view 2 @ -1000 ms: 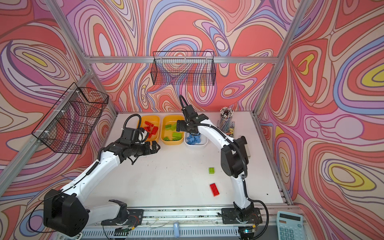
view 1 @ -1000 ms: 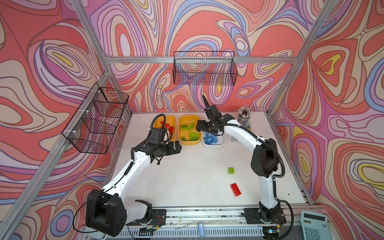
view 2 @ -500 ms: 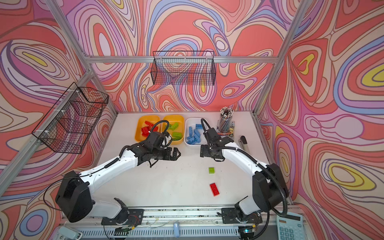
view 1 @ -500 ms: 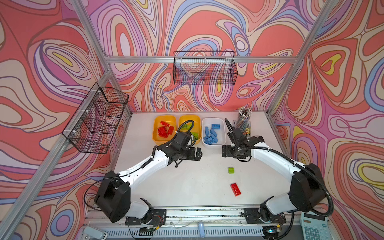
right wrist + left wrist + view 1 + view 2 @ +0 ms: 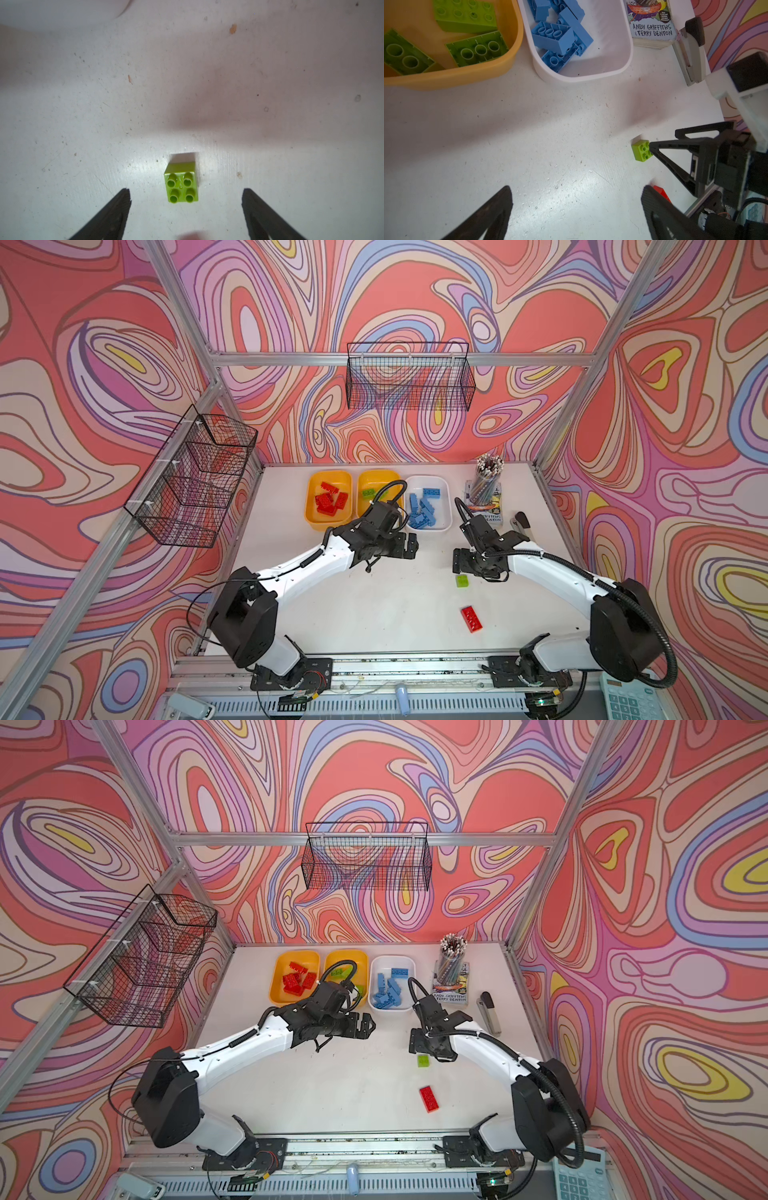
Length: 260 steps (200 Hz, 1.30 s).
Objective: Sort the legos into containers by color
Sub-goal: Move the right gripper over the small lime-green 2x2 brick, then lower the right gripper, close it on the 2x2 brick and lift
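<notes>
I see a white table point(image 5: 374, 614) inside swirl-patterned walls. My right end effector point(image 5: 186, 190) hovers low, jaws spread wide, gripping nothing. A small green lego point(image 5: 462, 580) sits on the table level with its fingertips, touching neither. My left end effector point(image 5: 577, 188) gapes empty near the white container point(image 5: 612, 52). A red lego point(image 5: 472, 618) lies loose nearby.

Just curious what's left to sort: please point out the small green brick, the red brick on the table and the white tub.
small green brick point(image 5: 181, 188), right wrist view, on its studded top
red brick point(image 5: 472, 618), in a top view, on its studded top
white tub point(image 5: 581, 78), left wrist view, on its rim
</notes>
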Motion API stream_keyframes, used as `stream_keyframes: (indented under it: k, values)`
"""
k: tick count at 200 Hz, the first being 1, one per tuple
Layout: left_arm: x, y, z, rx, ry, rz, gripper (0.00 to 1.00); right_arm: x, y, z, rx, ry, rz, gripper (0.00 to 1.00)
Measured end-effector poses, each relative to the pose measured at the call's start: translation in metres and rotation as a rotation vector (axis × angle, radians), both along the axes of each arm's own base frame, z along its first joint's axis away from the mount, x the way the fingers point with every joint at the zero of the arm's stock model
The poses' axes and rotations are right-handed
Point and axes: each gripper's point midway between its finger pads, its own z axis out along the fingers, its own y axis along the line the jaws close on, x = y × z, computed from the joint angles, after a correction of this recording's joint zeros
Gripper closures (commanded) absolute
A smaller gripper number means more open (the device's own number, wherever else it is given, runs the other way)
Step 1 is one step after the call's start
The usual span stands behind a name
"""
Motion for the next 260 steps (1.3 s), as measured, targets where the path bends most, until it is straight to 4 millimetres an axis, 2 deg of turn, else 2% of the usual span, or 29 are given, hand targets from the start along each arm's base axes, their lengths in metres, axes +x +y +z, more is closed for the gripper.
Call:
stream_keyframes:
  k: [41, 76, 137, 185, 260]
  values:
    - [0.020, -0.029, 0.015, -0.031, -0.026, -0.045, 0.00, -0.012, -0.006, 0.003, 0.025, -0.020, -0.039, 0.13]
    - [0.019, -0.033, 0.015, -0.035, -0.023, -0.057, 0.00, -0.012, -0.006, 0.003, 0.029, -0.024, -0.043, 0.16]
    - [0.004, -0.016, -0.013, 0.023, 0.023, -0.044, 0.00, -0.011, -0.005, -0.012, 0.005, 0.030, -0.030, 0.19]
    - [0.003, -0.008, -0.003, 0.028, -0.010, -0.027, 0.00, -0.010, -0.005, -0.013, 0.006, 0.033, -0.028, 0.22]
    - [0.000, 0.009, -0.011, 0.091, -0.025, -0.006, 0.00, -0.010, 0.002, -0.033, -0.002, 0.110, 0.002, 0.26]
